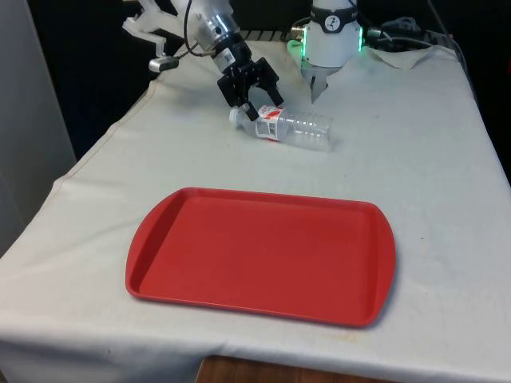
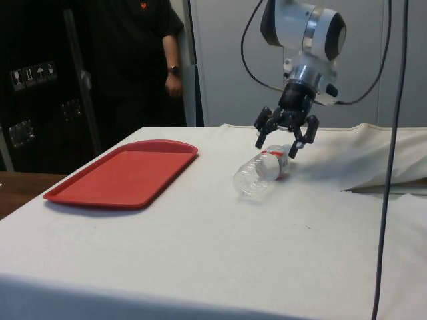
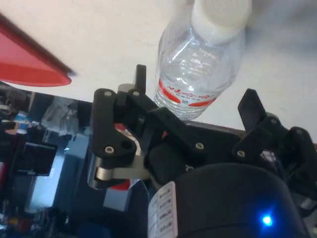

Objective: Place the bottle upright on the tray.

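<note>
- Reaching for the bottle [image 1: 289, 129]: the gripper [image 1: 257, 97] hangs just above its neck end, jaws spread wide, holding nothing.
- The bottle lies on its side on the cloth [image 1: 431, 159], well apart from the tray [image 1: 263, 255], which is bare.
- This looks like the approach before the grasp; picking up, carrying and standing the bottle are all undone.
- Next, I judge, the gripper must drop so a finger passes on each side of the bottle near the label, then close. A clear round bottle may roll or slip if pinched off-centre.
- The wrist view shows the bottle's cap [image 3: 220, 17] and red label [image 3: 190, 94] lined up between the fingers [image 3: 141, 84], which the front view leaves unclear.
- The side view shows the gap between fingertips and bottle, and a person [image 2: 143, 60] standing beyond the tray.
</note>
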`<state>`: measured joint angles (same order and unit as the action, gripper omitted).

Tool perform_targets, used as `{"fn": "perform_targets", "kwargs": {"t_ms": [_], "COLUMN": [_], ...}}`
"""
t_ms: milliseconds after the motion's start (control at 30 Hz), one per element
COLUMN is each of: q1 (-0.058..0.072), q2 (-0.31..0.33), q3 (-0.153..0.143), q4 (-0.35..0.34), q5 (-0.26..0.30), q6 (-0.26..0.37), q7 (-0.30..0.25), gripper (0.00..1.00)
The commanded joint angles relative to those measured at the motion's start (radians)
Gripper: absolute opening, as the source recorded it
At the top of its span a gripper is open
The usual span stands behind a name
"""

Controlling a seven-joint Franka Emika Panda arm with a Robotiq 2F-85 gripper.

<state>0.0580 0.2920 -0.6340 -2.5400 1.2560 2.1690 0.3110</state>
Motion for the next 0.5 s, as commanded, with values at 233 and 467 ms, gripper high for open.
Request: {"fn": "perform_targets", "kwargs": {"t_ms": [233,467], "q1": [-0.012,-0.013], "q2": [0.057,0.102], "q3": [-0.012,-0.027], "q4": [0.025,0.046], "q5": [0.055,0.083], "q6": [-0.082,-0.142], "q7": [-0.053,-0.077], "gripper": [1.0,1.0]}}
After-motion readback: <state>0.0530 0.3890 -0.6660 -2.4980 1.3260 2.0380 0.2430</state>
